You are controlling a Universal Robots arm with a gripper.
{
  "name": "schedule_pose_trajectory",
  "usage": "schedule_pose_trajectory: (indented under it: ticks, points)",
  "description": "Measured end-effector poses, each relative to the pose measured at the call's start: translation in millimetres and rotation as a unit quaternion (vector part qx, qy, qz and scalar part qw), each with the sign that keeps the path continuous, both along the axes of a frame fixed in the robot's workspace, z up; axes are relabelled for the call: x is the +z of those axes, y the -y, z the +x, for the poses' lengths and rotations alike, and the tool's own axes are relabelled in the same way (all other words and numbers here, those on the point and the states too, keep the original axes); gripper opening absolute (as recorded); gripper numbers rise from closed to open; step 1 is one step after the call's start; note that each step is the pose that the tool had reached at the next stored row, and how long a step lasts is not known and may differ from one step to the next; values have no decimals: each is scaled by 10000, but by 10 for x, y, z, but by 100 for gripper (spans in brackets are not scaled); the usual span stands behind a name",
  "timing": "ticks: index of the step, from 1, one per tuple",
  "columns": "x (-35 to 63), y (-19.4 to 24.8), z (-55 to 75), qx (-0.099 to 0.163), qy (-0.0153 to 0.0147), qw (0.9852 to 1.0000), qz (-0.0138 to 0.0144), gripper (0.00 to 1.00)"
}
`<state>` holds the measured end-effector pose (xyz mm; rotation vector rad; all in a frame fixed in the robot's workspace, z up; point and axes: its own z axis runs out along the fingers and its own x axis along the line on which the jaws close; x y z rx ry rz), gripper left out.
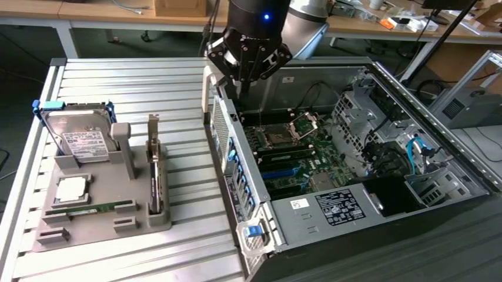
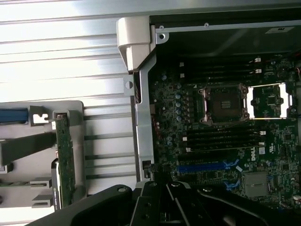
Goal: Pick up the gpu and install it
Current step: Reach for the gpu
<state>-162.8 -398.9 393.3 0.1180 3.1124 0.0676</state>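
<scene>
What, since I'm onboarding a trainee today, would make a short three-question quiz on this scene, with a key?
1. True or false: the gpu is already installed in the computer case.
2. How does the gpu sit in the gray holder? A) lying flat B) standing on edge C) leaning on the case
3. Fill in: the gripper, above the case's edge, has its jaws ____.
Key: 1 false; 2 B; 3 shut.
</scene>
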Motion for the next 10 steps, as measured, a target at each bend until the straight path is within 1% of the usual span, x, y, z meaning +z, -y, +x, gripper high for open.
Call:
schedule_pose_trajectory:
  ticks: [10]
  points:
    - [0,0,-59,0,0,10000,0,11]
